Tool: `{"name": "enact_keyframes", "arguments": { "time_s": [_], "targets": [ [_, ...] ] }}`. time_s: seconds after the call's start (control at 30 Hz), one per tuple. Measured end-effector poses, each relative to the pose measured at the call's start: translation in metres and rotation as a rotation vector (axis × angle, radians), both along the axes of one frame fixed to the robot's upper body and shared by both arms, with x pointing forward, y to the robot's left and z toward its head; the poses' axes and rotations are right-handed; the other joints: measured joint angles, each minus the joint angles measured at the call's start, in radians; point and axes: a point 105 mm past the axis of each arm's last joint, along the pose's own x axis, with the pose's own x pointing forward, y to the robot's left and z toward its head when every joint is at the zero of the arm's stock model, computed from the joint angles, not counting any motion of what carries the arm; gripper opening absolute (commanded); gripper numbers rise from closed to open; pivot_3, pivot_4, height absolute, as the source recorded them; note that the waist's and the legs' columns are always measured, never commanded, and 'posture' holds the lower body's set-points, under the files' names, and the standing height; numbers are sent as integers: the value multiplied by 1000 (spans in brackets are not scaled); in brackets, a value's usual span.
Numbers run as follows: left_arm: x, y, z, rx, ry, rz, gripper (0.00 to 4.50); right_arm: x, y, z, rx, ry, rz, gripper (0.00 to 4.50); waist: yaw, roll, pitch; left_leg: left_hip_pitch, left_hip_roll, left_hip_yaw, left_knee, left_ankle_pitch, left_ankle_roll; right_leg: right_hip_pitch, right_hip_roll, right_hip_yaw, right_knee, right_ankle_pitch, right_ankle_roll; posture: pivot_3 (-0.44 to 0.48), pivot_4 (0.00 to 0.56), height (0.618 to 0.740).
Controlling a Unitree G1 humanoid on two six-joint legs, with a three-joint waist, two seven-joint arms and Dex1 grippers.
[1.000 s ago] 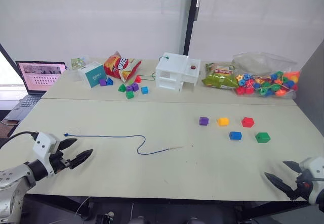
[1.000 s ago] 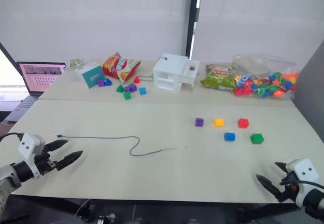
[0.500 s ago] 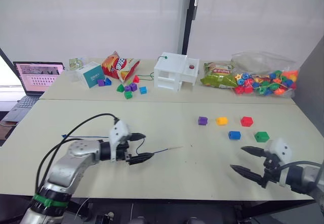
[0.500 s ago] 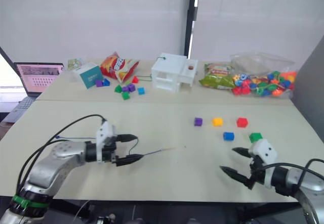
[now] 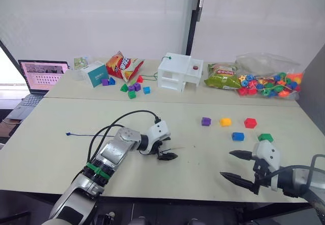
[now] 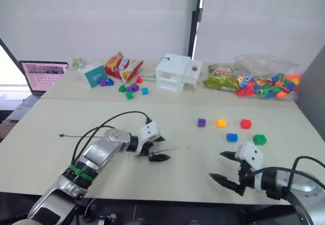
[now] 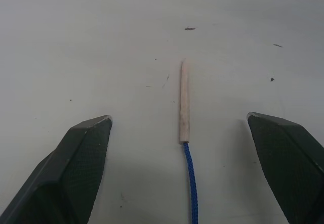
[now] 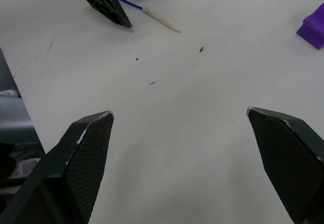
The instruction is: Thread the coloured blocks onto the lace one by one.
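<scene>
The pale table [image 5: 61,118] carries, taking the white toy house [image 5: 179,72] as landmark: beside it a snack bag [image 5: 123,65], a teal box [image 5: 96,74] and small mixed blocks [image 5: 133,88]; on its other side a green packet [image 5: 223,77] and a bag of beads [image 5: 268,80]. Nearer than the house lie five coloured blocks [image 5: 225,122] and the lace [image 5: 86,134]. A laptop [image 5: 36,77] sits to the left of the box.

We can't read a single word anywhere. The teal box [image 5: 96,74], the snack bags [image 5: 123,65] and the laptop screen [image 5: 42,75] carry print too small to make out.
</scene>
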Motion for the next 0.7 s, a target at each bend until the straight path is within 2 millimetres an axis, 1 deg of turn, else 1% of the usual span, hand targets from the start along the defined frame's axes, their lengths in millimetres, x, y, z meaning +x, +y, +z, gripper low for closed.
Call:
{"name": "enact_keyframes", "arguments": {
  "time_s": [0.03,0.07,0.1,0.17,0.27,0.3,0.47,0.5,0.7],
  "targets": [
    [0,-1,-2,-1,0,-4,4500,-1,0,0,0,-2,-4,4452,1,0,0,1,0,0,0,0,0,1,0,0,0,0,0,0,150,740],
    [1,-1,-5,-2,-3,-7,3940,-2,1,0,1,-4,-10,4500,2,0,0,3,0,0,0,0,0,3,0,0,0,0,0,0,150,740],
    [3,-1,-7,-8,-6,-1,3713,-2,1,0,4,-8,-17,4500,3,0,0,5,0,0,0,0,0,7,0,0,-1,0,0,0,150,740],
    [7,-1,-10,-37,-2,21,3000,-1,0,3,5,-26,-34,4500,6,0,0,11,1,0,0,0,0,14,0,0,-4,-1,1,0,150,740],
    [8,3,-13,-60,-6,32,2054,0,-2,8,-2,-48,-47,4500,6,0,0,12,2,0,-1,-1,1,14,0,0,-4,-1,1,0,150,740],
    [8,3,-14,-71,-6,33,1664,0,-4,9,-1,-53,-57,4500,6,0,-1,13,2,0,-1,-1,1,14,0,0,-4,-1,1,0,150,740],
    [4,2,-18,-99,-19,16,92,2,-7,13,0,-72,-81,4500,14,1,-1,12,2,0,-1,-2,2,14,-2,0,-4,-1,1,0,150,740],
    [3,2,-18,-102,-21,10,15,2,-7,13,-1,-72,-81,4500,15,1,-1,12,1,0,-1,-3,3,14,-3,0,-4,-1,1,0,150,740],
    [1,1,-17,-102,-27,-16,15,4,-8,13,2,-75,-85,4500,15,1,-1,12,0,0,-1,-3,3,14,-6,0,-4,-1,2,0,150,740]
  ]
}}
